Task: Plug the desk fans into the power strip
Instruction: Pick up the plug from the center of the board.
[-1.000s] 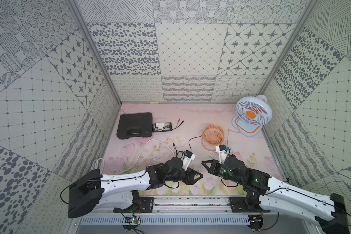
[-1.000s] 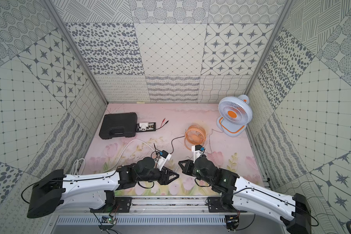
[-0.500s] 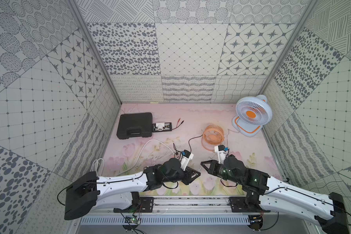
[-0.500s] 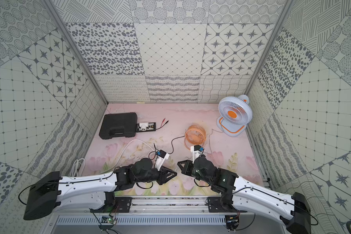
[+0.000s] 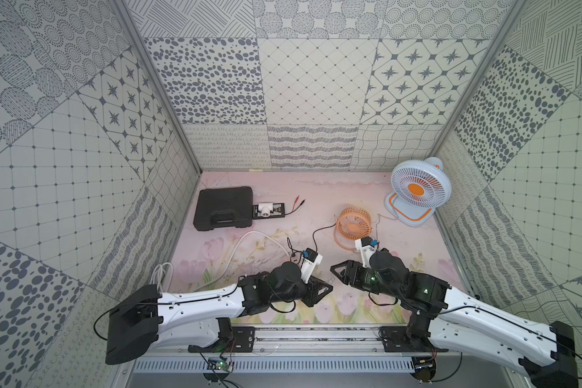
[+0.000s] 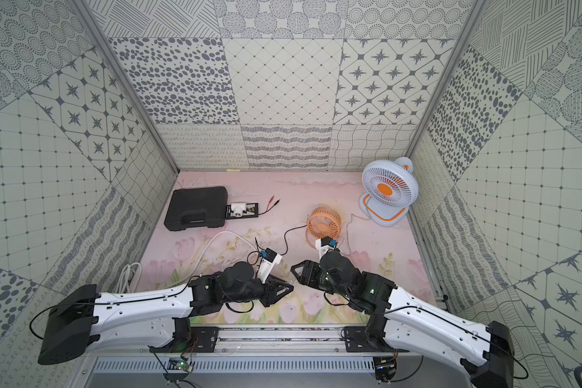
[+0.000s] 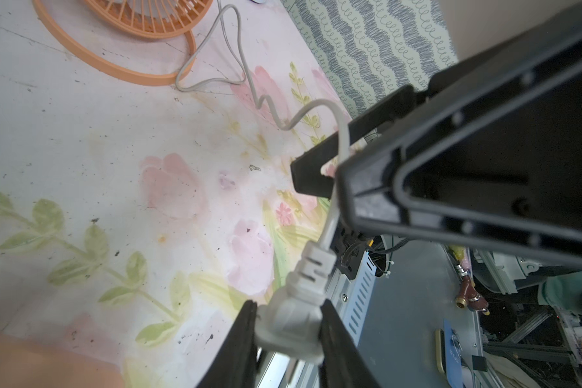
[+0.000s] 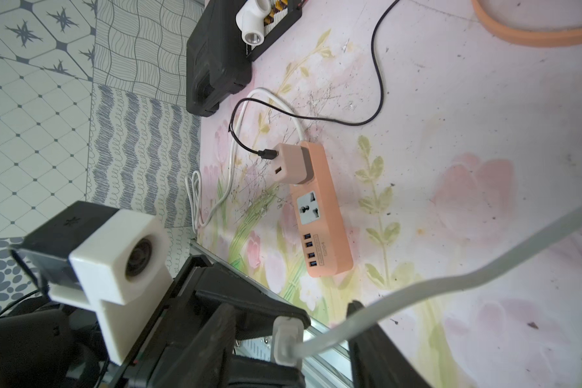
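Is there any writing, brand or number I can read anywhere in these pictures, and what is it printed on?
"S204": on the peach-orange power strip, beside its USB ports.
Boxed line of print next to it: too small to read.
No other text is readable in any view.

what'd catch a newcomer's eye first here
At the near edge of the floral mat, the left gripper is clamped on a pale grey plug, with the right gripper open around it. A white-and-orange desk fan stands upright in the far right corner, and the peach power strip lies flat beside the left gripper.
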`<move>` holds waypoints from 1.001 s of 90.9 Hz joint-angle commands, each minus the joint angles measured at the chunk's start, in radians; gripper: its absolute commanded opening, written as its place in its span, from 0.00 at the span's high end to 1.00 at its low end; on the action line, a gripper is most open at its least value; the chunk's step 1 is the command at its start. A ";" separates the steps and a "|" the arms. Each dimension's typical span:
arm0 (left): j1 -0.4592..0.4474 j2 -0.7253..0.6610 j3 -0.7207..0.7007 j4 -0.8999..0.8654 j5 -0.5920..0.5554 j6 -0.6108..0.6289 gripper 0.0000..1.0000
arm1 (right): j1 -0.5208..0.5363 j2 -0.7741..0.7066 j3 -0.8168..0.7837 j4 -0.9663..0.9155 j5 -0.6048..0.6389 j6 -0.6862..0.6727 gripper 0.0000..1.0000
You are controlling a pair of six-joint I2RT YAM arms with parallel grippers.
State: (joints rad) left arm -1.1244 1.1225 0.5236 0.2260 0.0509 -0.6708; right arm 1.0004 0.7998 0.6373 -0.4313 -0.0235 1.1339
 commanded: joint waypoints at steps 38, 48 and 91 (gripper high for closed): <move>-0.105 0.037 0.102 -0.133 -0.222 0.230 1.00 | 0.041 0.065 0.120 -0.196 -0.135 -0.121 0.57; -0.106 0.025 0.094 -0.119 -0.217 0.235 1.00 | 0.060 0.095 0.126 -0.196 -0.122 -0.124 0.65; -0.108 0.006 0.074 -0.070 -0.176 0.231 1.00 | 0.076 0.113 0.097 -0.152 -0.105 -0.110 0.74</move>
State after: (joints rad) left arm -1.2297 1.1381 0.6037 0.0860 -0.1337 -0.4686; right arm 1.0664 0.9096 0.7406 -0.6247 -0.1421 1.0283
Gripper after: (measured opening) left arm 0.315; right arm 0.267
